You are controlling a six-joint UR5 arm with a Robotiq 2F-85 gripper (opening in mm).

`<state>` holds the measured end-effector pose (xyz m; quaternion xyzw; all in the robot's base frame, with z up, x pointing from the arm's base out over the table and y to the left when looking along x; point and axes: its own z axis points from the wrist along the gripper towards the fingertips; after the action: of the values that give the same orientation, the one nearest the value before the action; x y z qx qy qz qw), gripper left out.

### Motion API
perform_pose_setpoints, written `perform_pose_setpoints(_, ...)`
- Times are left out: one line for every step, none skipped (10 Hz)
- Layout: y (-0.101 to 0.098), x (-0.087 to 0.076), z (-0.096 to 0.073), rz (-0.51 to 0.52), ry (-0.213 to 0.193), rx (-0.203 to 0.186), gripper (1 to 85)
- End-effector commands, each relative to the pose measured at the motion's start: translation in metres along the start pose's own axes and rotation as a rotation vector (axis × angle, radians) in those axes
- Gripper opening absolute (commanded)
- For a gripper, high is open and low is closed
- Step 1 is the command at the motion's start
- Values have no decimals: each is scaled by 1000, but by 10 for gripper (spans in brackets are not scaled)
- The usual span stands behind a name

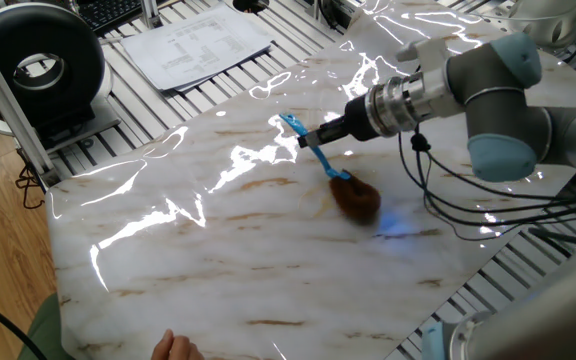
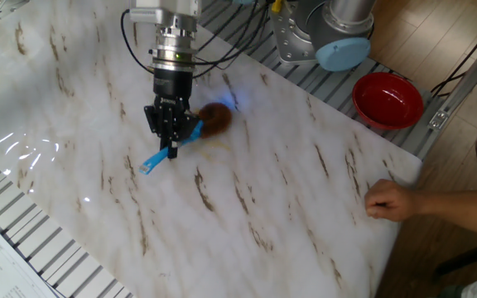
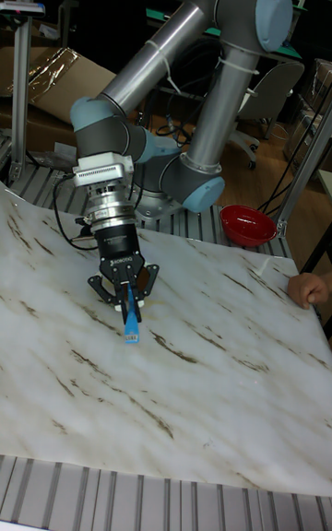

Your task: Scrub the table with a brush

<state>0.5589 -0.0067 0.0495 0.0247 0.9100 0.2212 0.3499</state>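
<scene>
The brush (image 1: 353,197) lies with its fuzzy brown head pressed on the white marble table (image 1: 218,270) and its blue handle slanting up to the left. My gripper (image 1: 320,137) is shut on the middle of that handle. In the other fixed view the gripper (image 2: 171,138) comes straight down on the handle, the brown brush (image 2: 214,117) head sits just to its right, and the blue tip sticks out lower left. In the tall view the gripper (image 3: 127,299) hides the head; only the blue handle of the brush (image 3: 131,321) shows over the table (image 3: 212,374).
A red bowl (image 2: 387,99) sits off the table's corner near the arm's base. A person's hand (image 2: 392,201) rests on the table edge. Papers (image 1: 196,42) and a black round device (image 1: 36,68) lie on the ribbed frame beyond the table.
</scene>
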Motion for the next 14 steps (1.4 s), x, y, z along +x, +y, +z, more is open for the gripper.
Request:
perform_pose_setpoints(14,-10,22,39,-47,9,10)
perform_pose_setpoints(21,-11,28,36,-44,22,10)
perform_pose_setpoints(27,-12,32,27,-39,48,10)
perform_pose_setpoints(35,-13,38,21,-41,61,10)
perform_pose_setpoints(39,-18,45,-6,-49,83,10)
perform_pose_setpoints(39,-23,49,-44,-49,107,10)
perform_pose_setpoints(37,-30,52,-87,-47,138,10)
perform_pose_setpoints(26,-39,54,-178,-49,195,10)
perform_pose_setpoints(21,-45,57,-240,-58,219,10)
perform_pose_setpoints(11,-52,57,-317,-63,255,10)
perform_pose_setpoints(10,-55,58,-330,-60,251,10)
perform_pose_setpoints(4,-58,56,-369,-52,267,10)
perform_pose_setpoints(-3,-63,54,-419,-49,282,10)
perform_pose_setpoints(-14,-68,52,-485,-41,308,10)
